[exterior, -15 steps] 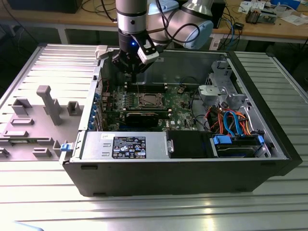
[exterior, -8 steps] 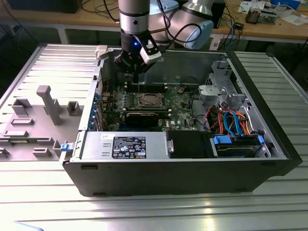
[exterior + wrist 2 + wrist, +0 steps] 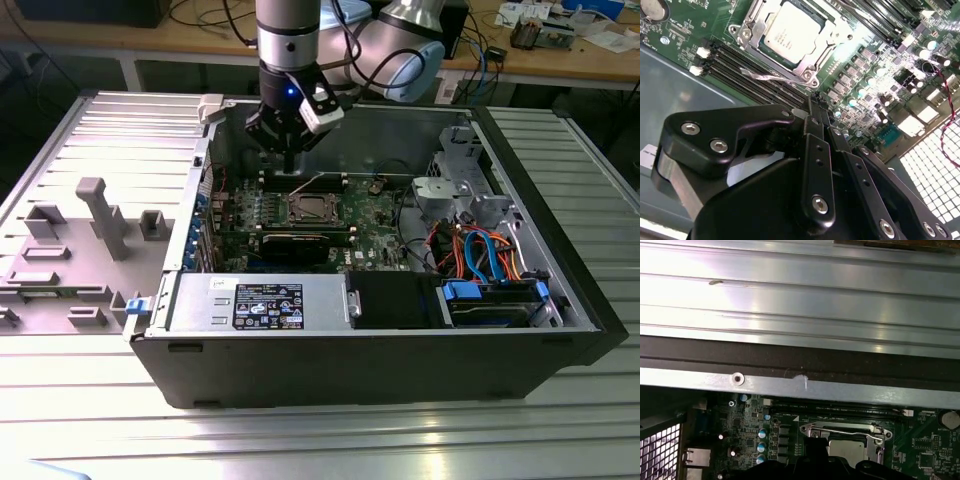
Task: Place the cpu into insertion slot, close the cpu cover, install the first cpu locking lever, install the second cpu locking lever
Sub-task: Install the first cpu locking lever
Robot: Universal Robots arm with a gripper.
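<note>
While the end effector [image 3: 290,162] hangs just above the green motherboard [image 3: 375,215] inside the open computer case [image 3: 360,365] on the ribbed worktop [image 3: 300,440], its fingers [image 3: 815,131] are pressed together with nothing between them. Near its tip, the cpu [image 3: 790,31] lies flat in the insertion slot [image 3: 312,222], with the cpu cover [image 3: 832,40] down around it. One thin locking lever [image 3: 767,77] runs along the socket edge nearest the fingers; it looks unlatched, though I cannot be sure.

Silver-grey arm [image 3: 288,35], black jaws, silver screws [image 3: 690,128]
</note>
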